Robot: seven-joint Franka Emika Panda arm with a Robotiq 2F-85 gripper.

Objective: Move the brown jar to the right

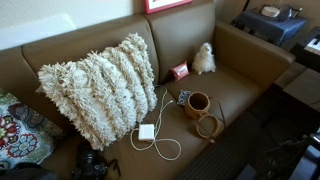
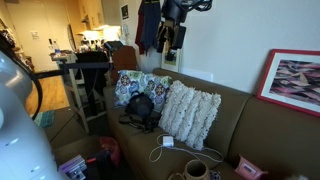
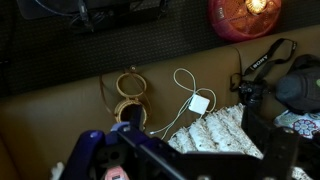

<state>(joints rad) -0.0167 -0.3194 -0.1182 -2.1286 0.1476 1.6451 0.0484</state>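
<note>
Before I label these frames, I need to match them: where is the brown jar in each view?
In an exterior view: brown jar just right of centre.
In an exterior view: bottom edge, right of centre.
Wrist view: left of centre.
Shared landmark: the white charger.

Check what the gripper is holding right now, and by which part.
Nothing. The gripper hangs high above the sofa, while the brown jar lies on the seat, well clear of it.
</note>
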